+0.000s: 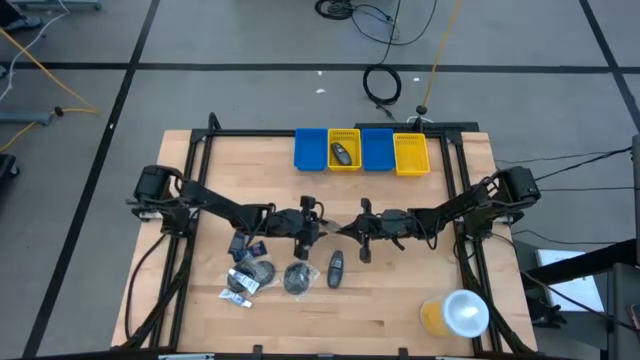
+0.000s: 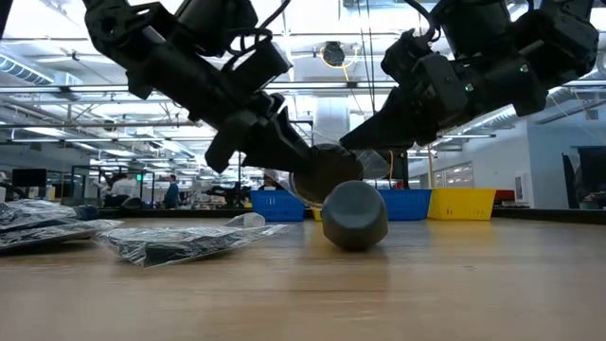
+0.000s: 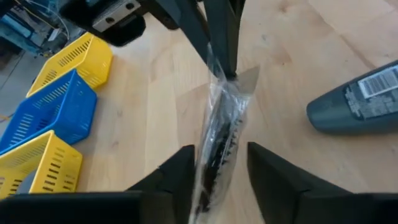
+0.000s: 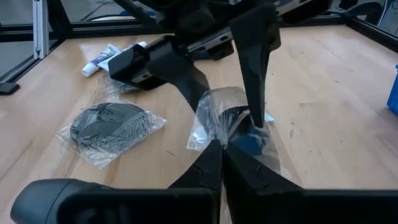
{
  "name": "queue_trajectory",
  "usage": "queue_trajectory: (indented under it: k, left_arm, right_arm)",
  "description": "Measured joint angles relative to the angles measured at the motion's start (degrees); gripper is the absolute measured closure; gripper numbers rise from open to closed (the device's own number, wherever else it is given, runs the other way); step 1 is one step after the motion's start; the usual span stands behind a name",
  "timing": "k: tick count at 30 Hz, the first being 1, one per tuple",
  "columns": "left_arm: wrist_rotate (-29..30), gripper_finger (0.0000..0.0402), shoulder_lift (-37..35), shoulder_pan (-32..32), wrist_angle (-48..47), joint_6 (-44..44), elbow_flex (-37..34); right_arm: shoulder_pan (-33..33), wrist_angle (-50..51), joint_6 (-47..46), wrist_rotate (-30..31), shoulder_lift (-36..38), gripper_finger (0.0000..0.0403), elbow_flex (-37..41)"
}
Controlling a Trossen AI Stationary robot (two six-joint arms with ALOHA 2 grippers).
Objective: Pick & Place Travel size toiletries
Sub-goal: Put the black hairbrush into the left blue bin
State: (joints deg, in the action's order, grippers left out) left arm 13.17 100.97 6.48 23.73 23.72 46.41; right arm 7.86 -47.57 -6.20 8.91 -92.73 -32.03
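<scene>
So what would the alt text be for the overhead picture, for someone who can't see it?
Two dark robot arms meet mid-table, the left claw and right claw almost touching. Wrapped toiletries and a dark bottle lie in front of them; blue and yellow bins line the far edge, a yellow cup sits near the right corner.

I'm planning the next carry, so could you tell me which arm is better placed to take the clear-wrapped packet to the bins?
Probably the left: the right gripper is pinched shut on the clear-wrapped packet, while the left gripper is closing on it to take it over.
</scene>
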Motion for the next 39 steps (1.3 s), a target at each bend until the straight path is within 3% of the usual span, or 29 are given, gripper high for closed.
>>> queue_trajectory:
  k: [8,12,15,20,24,27,29,34,39]
  left_arm:
    - [0.4,0.0384,0.0,-0.1,-0.2,-0.1,0.0]
    - [2.0,0.0379,-0.3,0.0,-1.1,-1.7,0.0]
    - [5.2,0.0371,-2.1,0.0,-5.2,-2.9,0.0]
    - [9.4,0.0392,-8.2,-1.4,-14.6,-7.7,-0.1]
    - [10.6,0.0379,-15.1,-6.8,-17.3,-14.6,-0.1]
    - [6.6,0.0367,-19.3,-14.5,-16.4,-22.5,0.0]
    - [1.7,0.0369,-20.3,-20.6,-16.0,-27.7,0.0]
    - [-12.4,0.0392,-17.3,-34.1,-10.2,-38.4,0.3]
    - [-15.7,0.0368,-11.1,-39.6,-11.8,-43.1,5.9]
  right_arm:
    - [0.0,-0.9,0.8,0.1,0.0,0.0396,0.0]
    - [0.1,-2.1,2.4,0.1,0.9,0.0364,0.0]
    - [0.1,-1.2,1.7,0.1,3.8,0.0317,-0.1]
    - [0.9,1.6,-1.7,0.9,7.7,0.0239,0.0]
    - [4.5,0.7,-2.6,11.0,4.6,0.0208,-0.1]
    - [6.8,-3.5,-0.3,24.2,-0.1,0.0203,0.0]
    - [7.5,-7.8,1.2,29.7,-3.6,0.0203,0.0]
    - [7.6,-17.8,2.7,31.8,-11.1,0.0212,0.0]
    - [7.0,-22.9,3.9,31.7,-15.1,0.022,0.0]
